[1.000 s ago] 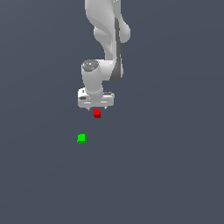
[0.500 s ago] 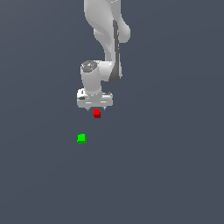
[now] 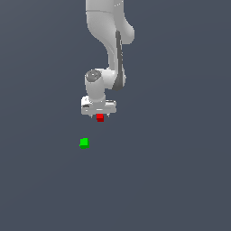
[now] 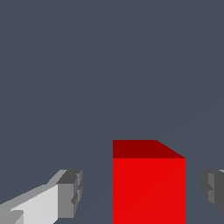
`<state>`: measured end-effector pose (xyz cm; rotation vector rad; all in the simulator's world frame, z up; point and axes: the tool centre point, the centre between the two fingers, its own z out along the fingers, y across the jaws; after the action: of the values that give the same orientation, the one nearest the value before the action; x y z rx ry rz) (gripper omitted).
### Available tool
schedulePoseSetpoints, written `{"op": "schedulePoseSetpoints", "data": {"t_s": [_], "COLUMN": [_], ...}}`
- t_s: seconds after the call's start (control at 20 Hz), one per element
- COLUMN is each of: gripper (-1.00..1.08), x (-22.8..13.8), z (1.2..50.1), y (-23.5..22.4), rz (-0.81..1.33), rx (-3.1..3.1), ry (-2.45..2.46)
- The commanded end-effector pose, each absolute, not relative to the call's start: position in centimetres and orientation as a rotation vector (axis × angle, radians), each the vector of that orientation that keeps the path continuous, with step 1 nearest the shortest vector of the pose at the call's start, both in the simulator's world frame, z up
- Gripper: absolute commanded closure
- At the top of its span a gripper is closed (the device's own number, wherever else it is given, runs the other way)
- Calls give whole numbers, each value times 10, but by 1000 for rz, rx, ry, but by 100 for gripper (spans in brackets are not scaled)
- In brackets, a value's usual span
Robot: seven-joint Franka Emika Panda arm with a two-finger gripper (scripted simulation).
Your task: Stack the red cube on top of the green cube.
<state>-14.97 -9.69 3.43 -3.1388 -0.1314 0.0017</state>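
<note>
**Pincer spread around the red cube, green cube apart**

In the exterior view we see the white Panda arm point(image 3: 110, 49) reaching down from the top of the frame, with its pincer point(image 3: 99, 115) pointing downward over the dark grey table point(image 3: 180, 171). The red cube point(image 3: 100, 117) sits right below the pincer's white body, between its fingertips. The green cube point(image 3: 84, 143) lies on the table by itself, lower in the frame and a little toward the exterior view's left of the red cube, clearly apart from it and from the pincer. From here we cannot tell whether the red cube rests on the table or is lifted.

In the wrist view we see the red cube point(image 4: 148, 186) large and close, its darker side face visible above its bright top face. The pincer point(image 4: 142, 192) stands spread: one grey fingertip point(image 4: 70, 192) with its white finger behind it is on one side of the cube, the other fingertip point(image 4: 213, 189) on the opposite side, and we see a gap of grey table between each pad and the cube, so neither touches it
</note>
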Motion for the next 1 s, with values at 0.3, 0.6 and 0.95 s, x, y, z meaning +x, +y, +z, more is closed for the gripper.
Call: {"op": "schedulePoseSetpoints", "data": {"t_s": [0.3,0.6,0.95], "gripper": [108,108,108], "x": [-149,-149,-150], "z": [20,20,22], "y": [-97,-97,-98], "rz": [0,0,0], "rx": [-3139,-3139,-3139], "ry": [-132,-132,-131]}}
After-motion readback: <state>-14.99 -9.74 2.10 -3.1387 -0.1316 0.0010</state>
